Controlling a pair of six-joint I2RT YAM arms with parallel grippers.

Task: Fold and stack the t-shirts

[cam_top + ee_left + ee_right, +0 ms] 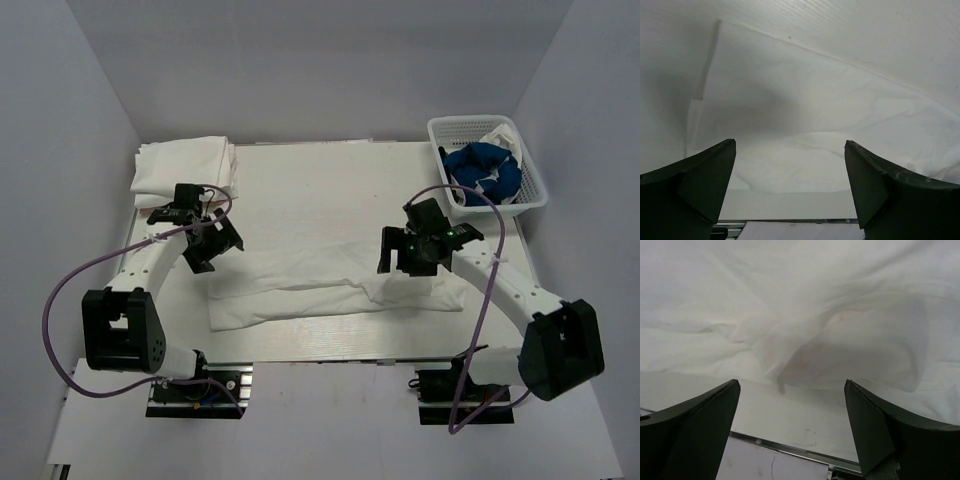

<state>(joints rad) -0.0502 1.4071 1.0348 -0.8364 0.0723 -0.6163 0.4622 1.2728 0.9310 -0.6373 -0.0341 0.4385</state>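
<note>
Light falls soft and even from above. In the top view the white table and the walls wash out pale, and shadows stay faint. In the left wrist view a broad grey shadow lies over the left and centre of the white t-shirt. The dark fingers of the left gripper look soft-edged in the bottom corners. In the right wrist view the folds at centre right are shaded and a little hazy.

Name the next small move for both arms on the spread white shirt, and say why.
The left gripper and right gripper hover open near opposite ends of the white t-shirt, which lies spread and rumpled, with neither gripper holding it. So the next move is probably to lower both onto its near edge and close.
</note>
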